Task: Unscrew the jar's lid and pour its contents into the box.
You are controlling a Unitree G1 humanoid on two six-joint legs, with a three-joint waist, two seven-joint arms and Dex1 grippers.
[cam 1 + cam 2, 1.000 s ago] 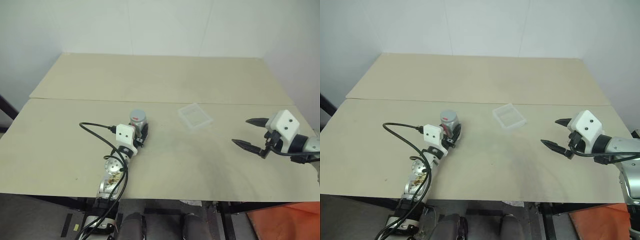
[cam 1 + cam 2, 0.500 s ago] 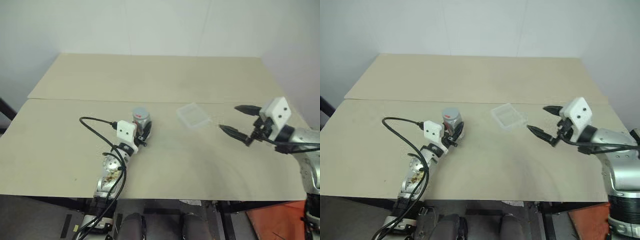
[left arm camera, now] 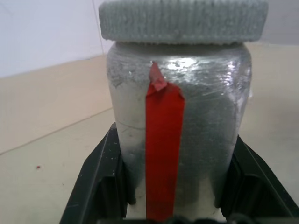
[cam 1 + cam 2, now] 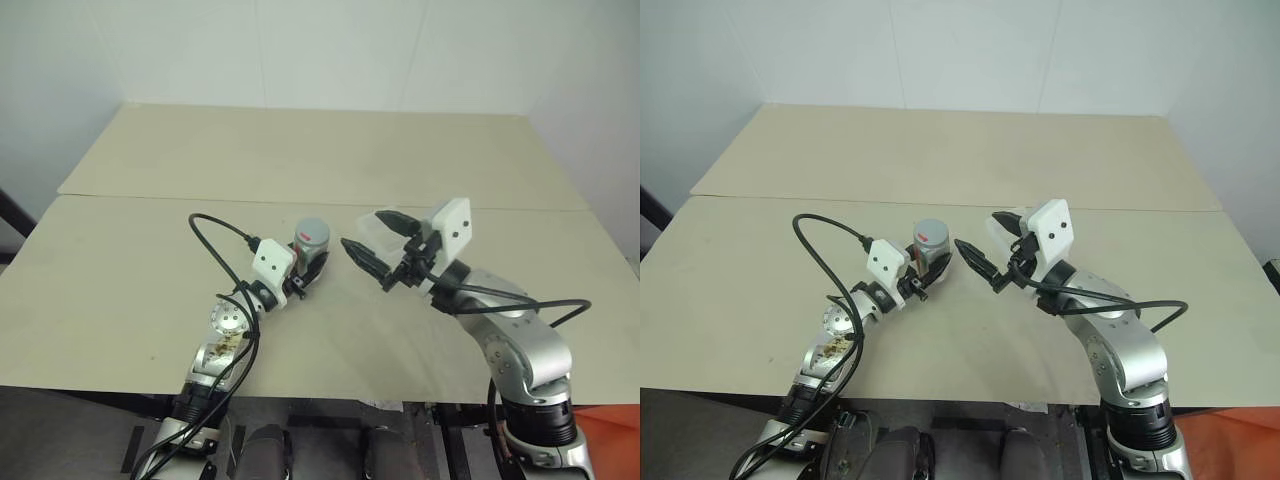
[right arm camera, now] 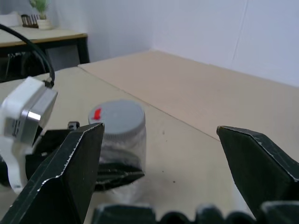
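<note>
Currently: jar (image 4: pixel 312 243) — upright near the middle of the table (image 4: pixel 140 280), lid (image 3: pixel 183 18) on, clenched between the left gripper (image 4: pixel 305 272) fingers. Right gripper (image 4: pixel 372 243) — fingers spread wide, empty, just beside the jar. Box (image 4: pixel 372 226) — behind the right gripper.

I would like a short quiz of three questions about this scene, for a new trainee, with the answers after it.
1. True or false: the lid is already off the jar.
2. What does the left gripper hold?
   A. the box
   B. the jar
   C. nothing
3. Fill in: the right gripper, beside the jar, has its jaws ____.

Key
1. False; the lid sits on the jar's top.
2. B; its fingers press both sides of the jar.
3. Open; nothing is between them, and the box lies behind it on the table.
</note>
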